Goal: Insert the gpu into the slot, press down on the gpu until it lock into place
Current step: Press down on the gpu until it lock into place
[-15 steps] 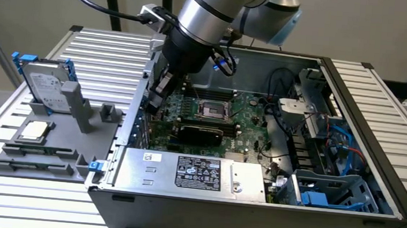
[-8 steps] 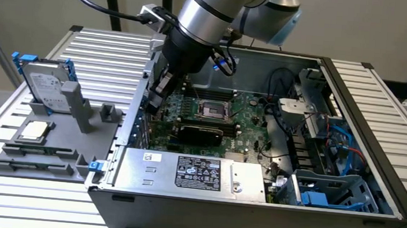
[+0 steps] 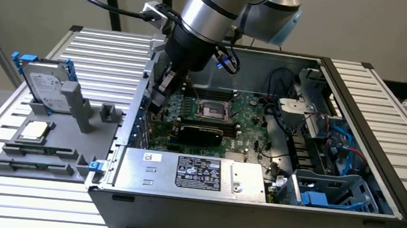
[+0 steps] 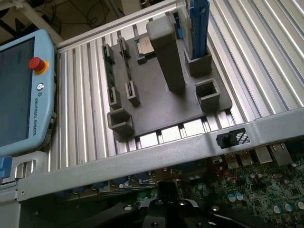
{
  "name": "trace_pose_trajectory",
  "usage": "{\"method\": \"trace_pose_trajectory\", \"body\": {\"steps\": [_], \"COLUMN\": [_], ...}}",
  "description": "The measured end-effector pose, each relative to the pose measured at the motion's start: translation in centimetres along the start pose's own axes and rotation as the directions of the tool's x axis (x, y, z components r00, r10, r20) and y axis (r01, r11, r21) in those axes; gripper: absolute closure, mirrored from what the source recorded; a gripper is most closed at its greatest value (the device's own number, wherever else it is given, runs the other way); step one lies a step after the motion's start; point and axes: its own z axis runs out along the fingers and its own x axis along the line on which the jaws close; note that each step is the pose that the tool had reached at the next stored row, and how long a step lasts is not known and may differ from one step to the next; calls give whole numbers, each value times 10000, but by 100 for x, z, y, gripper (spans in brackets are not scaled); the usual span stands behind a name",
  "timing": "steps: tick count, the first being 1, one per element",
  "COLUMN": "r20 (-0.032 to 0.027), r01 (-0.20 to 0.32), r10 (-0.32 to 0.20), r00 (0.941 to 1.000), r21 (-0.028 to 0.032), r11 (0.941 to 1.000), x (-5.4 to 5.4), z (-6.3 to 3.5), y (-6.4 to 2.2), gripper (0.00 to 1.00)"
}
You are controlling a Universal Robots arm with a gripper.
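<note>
We see the gpu seemingly seated upright on the motherboard, long axis along the power supply; our clenched, empty gripper hangs beyond its far side

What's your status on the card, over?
Claw shut, low inside the case by its wall on the exterior view's left. Gpu standing upright across the motherboard. Claw not holding it.

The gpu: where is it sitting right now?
In the exterior view the gpu stands across the middle of the motherboard, just below the CPU socket and above the silver power supply.
</note>
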Motion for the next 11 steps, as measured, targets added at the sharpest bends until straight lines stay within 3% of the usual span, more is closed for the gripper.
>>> {"method": "trace_pose_trajectory", "body": {"steps": [2,4,7,11], "r20": [19,61,172,351], "r01": [29,53,80,80], "r10": [-29,-55,-92,-129], "r00": [10000,10000,9998,9993], "r21": [112,288,707,1359], "r11": [9999,9996,9975,9907], "x": [19,36,53,57], "z": [-7,-8,-6,-9], "y": [-10,-18,-30,-37], "gripper": [89,89,89,89]}}
